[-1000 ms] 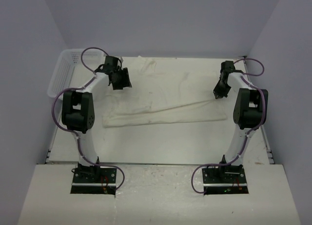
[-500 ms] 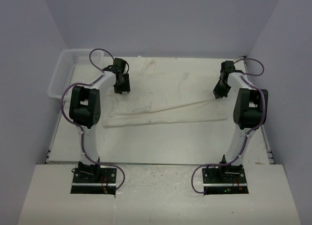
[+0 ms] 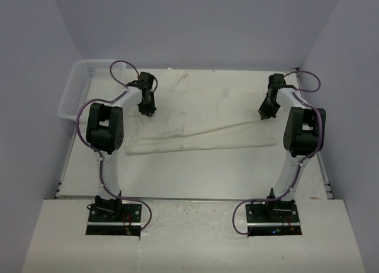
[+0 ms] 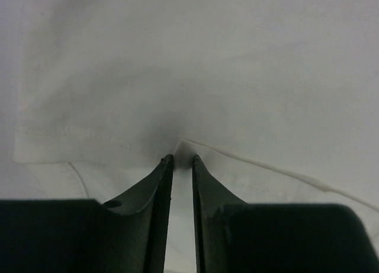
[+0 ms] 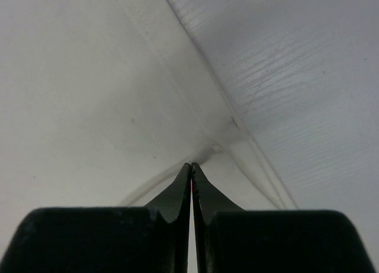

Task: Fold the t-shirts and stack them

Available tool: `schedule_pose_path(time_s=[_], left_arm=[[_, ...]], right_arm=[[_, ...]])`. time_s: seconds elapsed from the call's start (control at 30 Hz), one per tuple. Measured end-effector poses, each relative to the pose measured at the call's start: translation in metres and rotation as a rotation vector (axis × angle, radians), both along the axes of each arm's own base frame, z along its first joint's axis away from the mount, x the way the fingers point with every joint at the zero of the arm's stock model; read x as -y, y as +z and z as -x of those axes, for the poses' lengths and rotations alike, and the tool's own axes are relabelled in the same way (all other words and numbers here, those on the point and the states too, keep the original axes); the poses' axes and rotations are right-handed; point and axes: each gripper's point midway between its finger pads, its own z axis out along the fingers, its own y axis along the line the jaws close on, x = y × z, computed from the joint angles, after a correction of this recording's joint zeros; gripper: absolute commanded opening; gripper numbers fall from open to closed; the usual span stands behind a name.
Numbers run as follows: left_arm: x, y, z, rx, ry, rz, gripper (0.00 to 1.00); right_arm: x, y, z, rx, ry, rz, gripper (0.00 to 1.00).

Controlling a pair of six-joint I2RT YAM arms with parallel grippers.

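Right claw (image 5: 191, 165) pinches the shirt (image 5: 89, 107) edge at its tips; left claw (image 4: 177, 159) stands a slit apart at a fold, grip unclear.

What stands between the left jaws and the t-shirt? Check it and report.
Nothing visible does. The left jaws stand narrowly apart right at the t-shirt hem, with the cloth puckered at their tips. The basket sits off to the left, clear of them.
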Motion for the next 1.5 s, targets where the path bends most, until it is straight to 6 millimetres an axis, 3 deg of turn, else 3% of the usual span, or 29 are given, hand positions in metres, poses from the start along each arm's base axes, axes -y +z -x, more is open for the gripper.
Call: schedule_pose_path(time_s=[0.23, 0.47, 0.8, 0.97, 1.2, 1.23, 1.3, 1.4, 1.5], left_arm=[[-0.001, -0.001, 0.0, -0.001, 0.0, -0.004, 0.18], [-0.002, -0.001, 0.0, 0.0, 0.003, -0.01, 0.0], [-0.001, 0.004, 0.002, 0.014, 0.001, -0.028, 0.0], [0.002, 0.028, 0.005, 0.06, -0.004, -0.024, 0.0], [0.008, 0.073, -0.008, 0.176, -0.008, 0.001, 0.0], [0.009, 0.076, -0.01, 0.183, -0.009, 0.003, 0.01], [0.011, 0.079, -0.015, 0.189, -0.008, 0.006, 0.28], [0.013, 0.077, -0.023, 0.191, -0.011, 0.008, 0.3], [0.013, 0.062, -0.02, 0.155, -0.012, -0.001, 0.31]], right_arm=[[0.0, 0.0, 0.0, 0.0, 0.0, 0.0, 0.01], [0.0, 0.0, 0.0, 0.0, 0.001, -0.001, 0.0], [0.0, 0.0, 0.0, 0.0, 0.001, -0.001, 0.0], [0.0, 0.0, 0.0, -0.001, 0.001, -0.001, 0.0], [0.0, 0.0, 0.0, 0.0, 0.001, -0.001, 0.0], [0.0, 0.0, 0.0, 0.0, 0.001, -0.001, 0.0], [0.0, 0.0, 0.0, 0.0, 0.001, -0.001, 0.0], [0.0, 0.0, 0.0, 0.0, 0.001, -0.001, 0.0], [0.0, 0.0, 0.0, 0.0, 0.002, -0.001, 0.0]])
